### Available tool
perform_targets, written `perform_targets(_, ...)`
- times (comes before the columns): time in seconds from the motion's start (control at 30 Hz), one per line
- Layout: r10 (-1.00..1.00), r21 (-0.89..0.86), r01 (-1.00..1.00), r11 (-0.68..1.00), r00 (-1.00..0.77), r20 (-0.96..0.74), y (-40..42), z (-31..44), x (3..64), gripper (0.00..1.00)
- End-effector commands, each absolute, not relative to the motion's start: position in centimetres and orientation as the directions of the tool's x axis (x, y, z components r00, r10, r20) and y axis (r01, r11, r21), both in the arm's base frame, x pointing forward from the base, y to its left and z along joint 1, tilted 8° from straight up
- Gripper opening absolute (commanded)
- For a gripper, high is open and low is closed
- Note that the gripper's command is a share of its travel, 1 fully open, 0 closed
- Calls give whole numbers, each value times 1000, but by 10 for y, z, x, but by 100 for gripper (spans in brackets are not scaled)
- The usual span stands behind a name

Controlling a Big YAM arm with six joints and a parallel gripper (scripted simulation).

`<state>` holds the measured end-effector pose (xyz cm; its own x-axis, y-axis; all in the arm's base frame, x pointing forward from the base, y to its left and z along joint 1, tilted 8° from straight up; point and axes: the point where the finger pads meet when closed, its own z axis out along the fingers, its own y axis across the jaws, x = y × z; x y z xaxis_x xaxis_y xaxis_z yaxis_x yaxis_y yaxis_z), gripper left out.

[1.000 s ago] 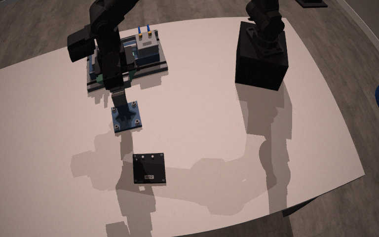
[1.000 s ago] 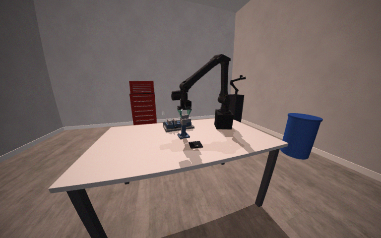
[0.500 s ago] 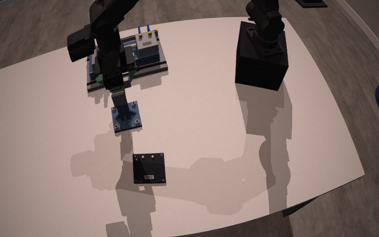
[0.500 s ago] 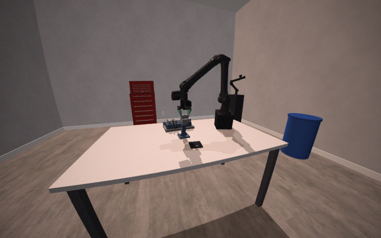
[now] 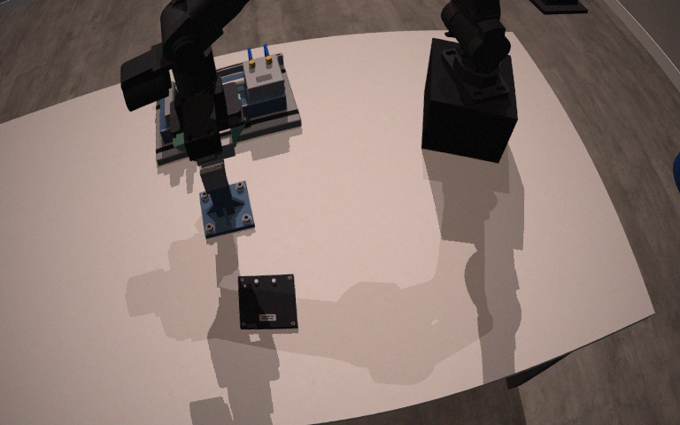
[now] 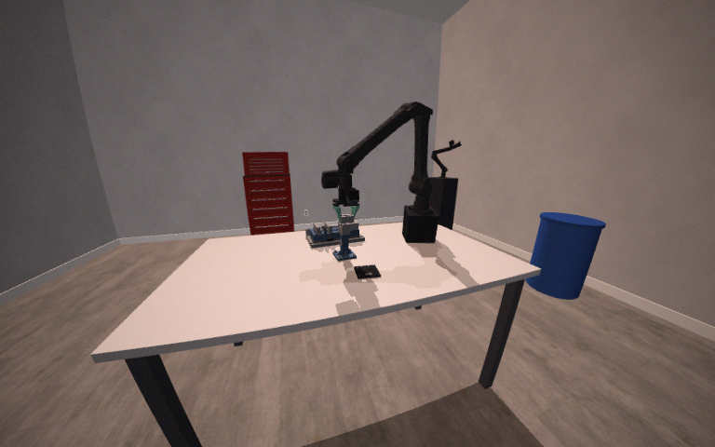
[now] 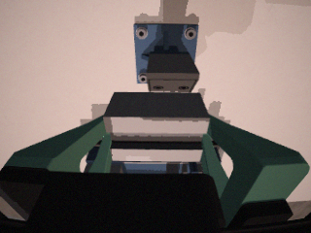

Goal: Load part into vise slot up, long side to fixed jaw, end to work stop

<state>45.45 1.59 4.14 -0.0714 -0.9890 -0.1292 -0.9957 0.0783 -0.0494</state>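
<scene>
My gripper (image 7: 156,117) is shut on the part (image 7: 157,123), a grey block held crosswise between the green fingers. In the top view only a light edge of the part (image 5: 210,164) shows under the gripper (image 5: 204,150). The part hangs in the air just above the V-block (image 5: 227,206), which stands on a blue base plate with corner bolts, at the near side of the vise (image 5: 241,95). The V-block (image 7: 166,58) lies just ahead of the part in the wrist view. I cannot tell which way the slot faces. The black infeed plate (image 5: 266,301) is bare. The exterior view shows the part (image 6: 347,227) below the fingers.
The arm's black base block (image 5: 468,107) stands at the back right of the table. The air cylinder with blue fittings (image 5: 260,74) sits on the vise's right end. A blue bin (image 6: 565,253) and a red tool chest (image 6: 267,192) stand off the table.
</scene>
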Motion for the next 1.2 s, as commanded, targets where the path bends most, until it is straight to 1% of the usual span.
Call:
perform_targets(0.0,-988,-106,-991,87,-73,-135,8,61,464,0)
perform_targets(0.6,-988,-105,-991,87,-73,-135,8,63,465,0)
perform_targets(1.17,-988,-127,-988,85,-68,-136,6,88,475,0)
